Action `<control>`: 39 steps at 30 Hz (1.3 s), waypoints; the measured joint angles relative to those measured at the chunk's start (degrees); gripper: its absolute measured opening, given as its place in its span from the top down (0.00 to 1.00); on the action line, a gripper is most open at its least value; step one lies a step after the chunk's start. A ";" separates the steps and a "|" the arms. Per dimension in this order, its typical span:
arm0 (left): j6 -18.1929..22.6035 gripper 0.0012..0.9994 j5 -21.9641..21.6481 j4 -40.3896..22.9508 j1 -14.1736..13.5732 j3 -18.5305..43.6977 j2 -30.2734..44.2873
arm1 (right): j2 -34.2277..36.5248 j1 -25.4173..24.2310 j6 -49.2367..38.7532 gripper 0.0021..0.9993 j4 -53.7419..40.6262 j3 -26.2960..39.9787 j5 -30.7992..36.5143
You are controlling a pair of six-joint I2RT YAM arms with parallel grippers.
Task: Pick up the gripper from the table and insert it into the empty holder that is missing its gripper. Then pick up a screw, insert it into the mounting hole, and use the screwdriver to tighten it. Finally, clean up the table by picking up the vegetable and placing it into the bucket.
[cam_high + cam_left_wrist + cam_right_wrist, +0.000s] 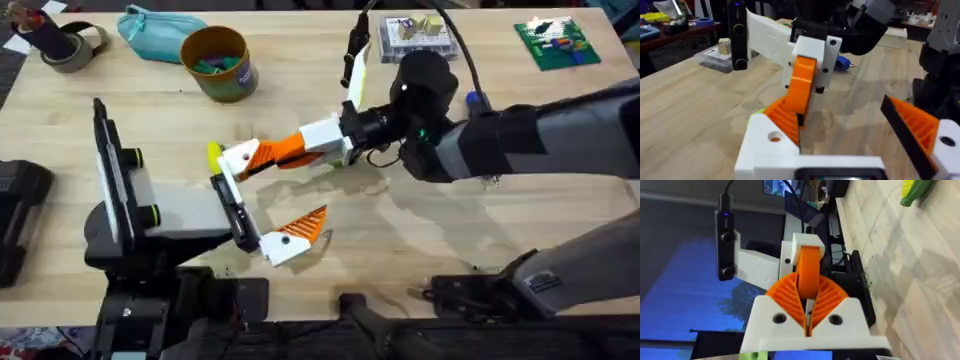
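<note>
Listing items on the surface (480, 250):
Right hand: (240, 158) reaches in from the right edge to the middle, fingers together and clamped on the gripper (285, 150); in the right wrist view (807, 322) the orange ribbed pads (785, 297) press that piece from both sides.
Gripper: orange, held above the surface at the top of the left hand's black rail (232, 210), just beside the vegetable (214, 153).
Empty holder: white wedge on the rail; cannot tell it apart from the right hand's white fingers.
Left hand: (855, 150) near the front edge, fingers apart, nothing between them.
Left arm: (150, 225) grey, above the front-left part of the surface, one fitted white-and-orange finger (295, 235) at the rail's near end.
Bucket: (218, 62) mustard-yellow, near the back edge, left of centre, coloured bits inside.
Screwdriver: (842, 62) blue, lying on the surface behind the right hand.
Pouch: (150, 32) teal, touching the bucket's left side.
</note>
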 joint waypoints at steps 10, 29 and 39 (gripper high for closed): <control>0.00 0.01 0.03 0.00 0.00 0.00 0.01 | 0.00 0.01 0.00 0.98 -0.03 0.00 -0.32; 0.24 0.01 1.54 -0.28 -0.08 0.09 0.00 | 0.00 -0.75 0.00 0.98 -0.38 0.11 -3.39; 0.24 0.01 1.56 -0.28 -0.08 0.09 0.00 | 0.00 -0.75 -0.02 0.99 -0.38 0.11 -3.37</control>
